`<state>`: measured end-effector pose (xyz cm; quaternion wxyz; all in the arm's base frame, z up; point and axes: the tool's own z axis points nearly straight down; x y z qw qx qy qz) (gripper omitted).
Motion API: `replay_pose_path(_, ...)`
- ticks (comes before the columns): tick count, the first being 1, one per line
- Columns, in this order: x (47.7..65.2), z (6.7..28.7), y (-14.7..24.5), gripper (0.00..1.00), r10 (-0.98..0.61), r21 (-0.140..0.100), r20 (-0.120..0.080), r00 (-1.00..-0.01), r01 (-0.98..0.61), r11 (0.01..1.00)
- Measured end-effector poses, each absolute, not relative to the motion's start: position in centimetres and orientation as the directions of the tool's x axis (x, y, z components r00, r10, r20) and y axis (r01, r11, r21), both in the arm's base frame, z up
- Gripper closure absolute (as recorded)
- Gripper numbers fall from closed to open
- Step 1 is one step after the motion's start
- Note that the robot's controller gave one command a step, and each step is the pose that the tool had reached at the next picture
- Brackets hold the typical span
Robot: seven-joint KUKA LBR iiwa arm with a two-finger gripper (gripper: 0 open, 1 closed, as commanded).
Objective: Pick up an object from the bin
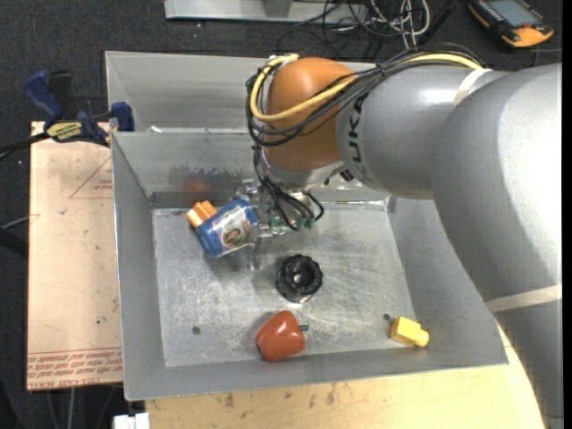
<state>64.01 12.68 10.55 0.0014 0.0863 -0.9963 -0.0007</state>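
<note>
The floor point(54, 25) is dark, flecked carpet under even light. At the top of the view a flat grey metal base point(259, 5) lies on it. Just right of the base, a tangle of black cables point(393, 7) spreads over the carpet. An orange-and-black handheld controller point(512, 18) lies in the top right corner, near the cables.

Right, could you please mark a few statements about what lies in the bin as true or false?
1. The red pepper lies near the lower edge of the bin. True.
2. The yellow block lies in the upper left corner. False: it lies at the lower right.
3. The blue can lies beside the gripper. True.
4. The black round thing rests on the pepper. False: they lie apart.
</note>
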Motion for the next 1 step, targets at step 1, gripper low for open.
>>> replay_pose_path(1, 63.26, 20.32, 12.57, 1.0, -0.167, 0.001, -0.003, -0.986, -0.167, 0.986)
